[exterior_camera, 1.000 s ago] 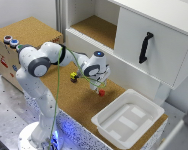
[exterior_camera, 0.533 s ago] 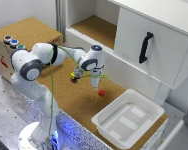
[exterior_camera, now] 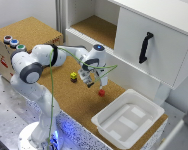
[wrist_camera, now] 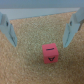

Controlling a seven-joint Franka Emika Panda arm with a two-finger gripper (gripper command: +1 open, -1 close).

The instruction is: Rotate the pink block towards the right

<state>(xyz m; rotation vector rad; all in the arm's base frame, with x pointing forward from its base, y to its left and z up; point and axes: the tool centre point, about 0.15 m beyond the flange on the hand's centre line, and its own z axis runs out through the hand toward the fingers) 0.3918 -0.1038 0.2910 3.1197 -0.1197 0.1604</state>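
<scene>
We see the pink block [exterior_camera: 101, 92] lying on the cork table [exterior_camera: 74, 100], apart from our gripper [exterior_camera: 89, 81]. Only the wrist view shows a dark mark on its face and our fingers [wrist_camera: 9, 29] spread wide, holding nothing.

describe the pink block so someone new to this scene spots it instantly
Start at the white tray on the cork table. Toward the cabinet from it lies the pink block, near the gripper. It is tiny and reddish-pink, unlike the yellow-and-dark block beyond the gripper.
</scene>
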